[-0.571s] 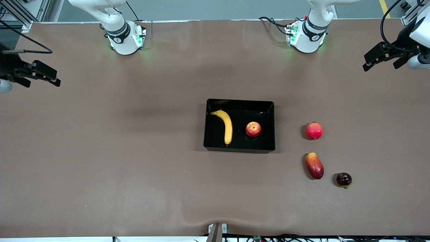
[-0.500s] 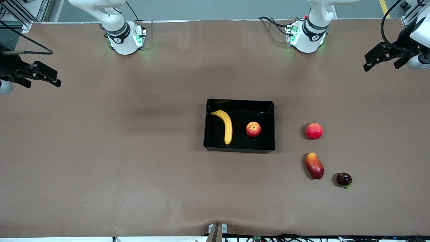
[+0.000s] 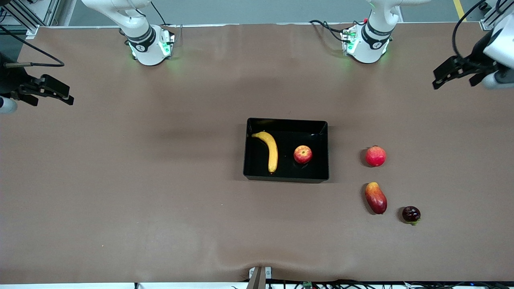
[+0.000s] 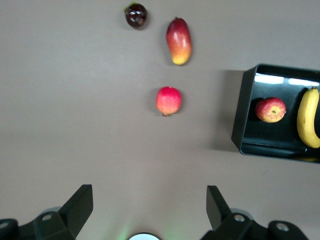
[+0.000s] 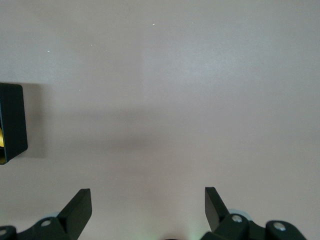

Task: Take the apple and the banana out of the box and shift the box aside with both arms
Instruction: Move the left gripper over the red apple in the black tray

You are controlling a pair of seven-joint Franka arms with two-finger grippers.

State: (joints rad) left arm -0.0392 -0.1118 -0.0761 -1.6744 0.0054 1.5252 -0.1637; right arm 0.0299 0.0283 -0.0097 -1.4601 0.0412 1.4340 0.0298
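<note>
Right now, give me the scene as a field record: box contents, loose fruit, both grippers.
box: black bin mid-table, open top
in box: banana and apple, lying apart
loose fruit: plain red fruit, mango, dark fruit, all on the table toward the left arm's end
left gripper: open, holding nothing, over the table's left-arm end
right gripper: open, holding nothing, over the table's right-arm end

The right wrist view's left edge cuts the black bin [image 5: 12, 123]; the left wrist view's right edge clips the banana [image 4: 309, 118].
</note>
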